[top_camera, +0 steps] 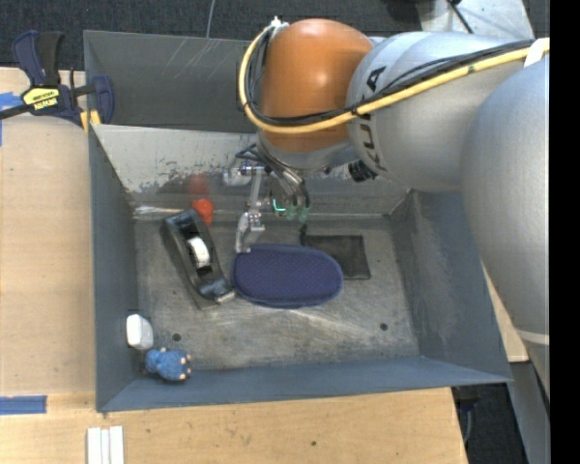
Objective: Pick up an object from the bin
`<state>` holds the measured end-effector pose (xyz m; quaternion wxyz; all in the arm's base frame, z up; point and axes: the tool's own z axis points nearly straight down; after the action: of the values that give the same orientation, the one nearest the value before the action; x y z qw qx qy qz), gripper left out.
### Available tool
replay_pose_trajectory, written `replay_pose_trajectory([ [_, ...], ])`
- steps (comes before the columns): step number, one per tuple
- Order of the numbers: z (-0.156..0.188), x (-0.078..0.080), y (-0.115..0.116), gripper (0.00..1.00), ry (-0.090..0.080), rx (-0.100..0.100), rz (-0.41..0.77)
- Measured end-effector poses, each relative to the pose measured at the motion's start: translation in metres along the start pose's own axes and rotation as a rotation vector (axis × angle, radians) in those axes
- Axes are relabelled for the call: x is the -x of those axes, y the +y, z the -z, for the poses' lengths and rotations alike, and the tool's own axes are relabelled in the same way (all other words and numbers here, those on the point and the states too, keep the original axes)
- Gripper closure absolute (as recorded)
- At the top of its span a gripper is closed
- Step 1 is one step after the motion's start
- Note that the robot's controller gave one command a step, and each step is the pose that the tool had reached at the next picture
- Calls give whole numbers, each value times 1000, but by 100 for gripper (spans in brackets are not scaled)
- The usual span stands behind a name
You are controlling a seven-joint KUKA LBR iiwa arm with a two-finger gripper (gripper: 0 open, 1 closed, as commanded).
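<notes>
Near the hand (271, 215), blue oval pouch (288, 276), black tape dispenser (195, 256) alongside

The bin (112, 259) contains one dark blue oval case (288, 276), one black tape dispenser (195, 254), one small orange piece (203, 209), one small white object (139, 332) and one small blue toy (168, 363).

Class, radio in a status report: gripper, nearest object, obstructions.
Gripper over upper-left edge of blue oval case. Case flat on bin floor. Black tape dispenser close beside its left end.
</notes>
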<state>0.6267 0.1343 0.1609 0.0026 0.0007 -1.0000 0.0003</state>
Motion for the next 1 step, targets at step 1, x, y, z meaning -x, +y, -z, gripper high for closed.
replay_pose_trajectory([
  [1,-80,-19,-48,0,-20,11,303],
])
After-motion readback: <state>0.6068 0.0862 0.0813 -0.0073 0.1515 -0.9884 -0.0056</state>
